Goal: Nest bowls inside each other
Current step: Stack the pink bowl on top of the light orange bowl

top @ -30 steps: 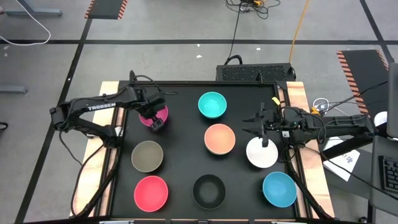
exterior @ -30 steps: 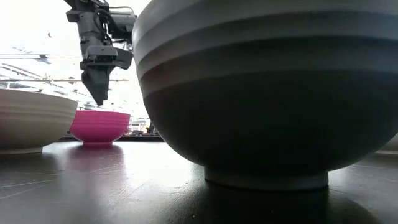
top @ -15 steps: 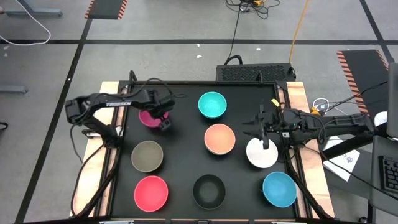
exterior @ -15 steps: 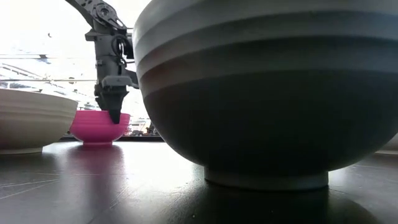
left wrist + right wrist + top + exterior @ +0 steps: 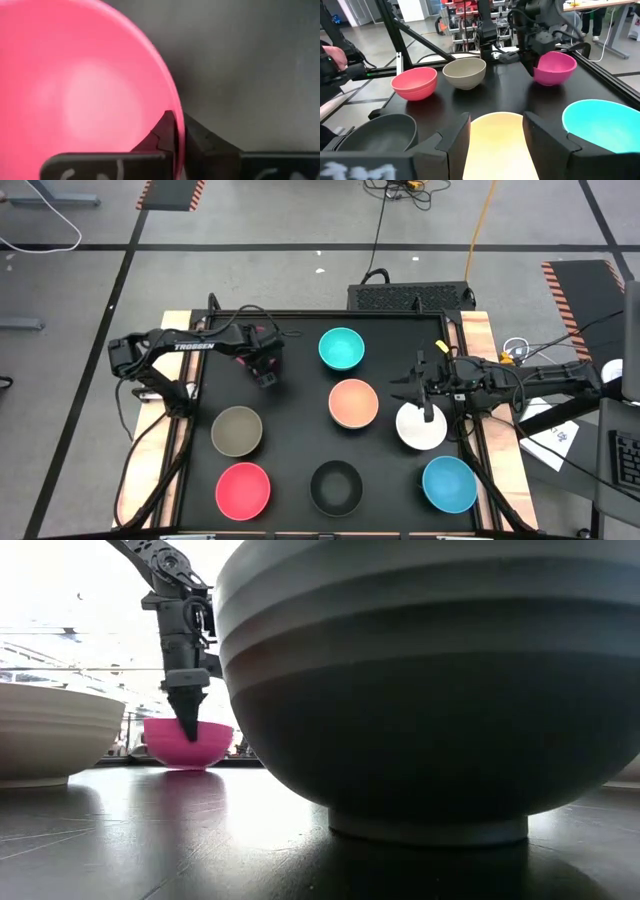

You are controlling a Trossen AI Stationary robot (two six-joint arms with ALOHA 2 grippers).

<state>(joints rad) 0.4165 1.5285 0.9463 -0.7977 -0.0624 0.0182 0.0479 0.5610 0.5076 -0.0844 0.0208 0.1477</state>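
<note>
Your left gripper (image 5: 179, 131) is pinched on the magenta bowl's (image 5: 554, 67) rim, one finger inside, one outside. Since a second ago it has lifted the bowl off the black table (image 5: 295, 442) and carried it toward the turquoise bowl (image 5: 341, 347). Your right gripper (image 5: 494, 131) hovers spread over the white bowl (image 5: 421, 426).

magenta bowl (image 5: 248, 361) tilted, off the surface, far-left | turquoise (image 5: 341, 348), salmon (image 5: 353, 403), white (image 5: 421, 426), olive-grey (image 5: 237, 430), pink-red (image 5: 243, 488), black (image 5: 335, 487), blue (image 5: 449, 484) upright, apart
</note>
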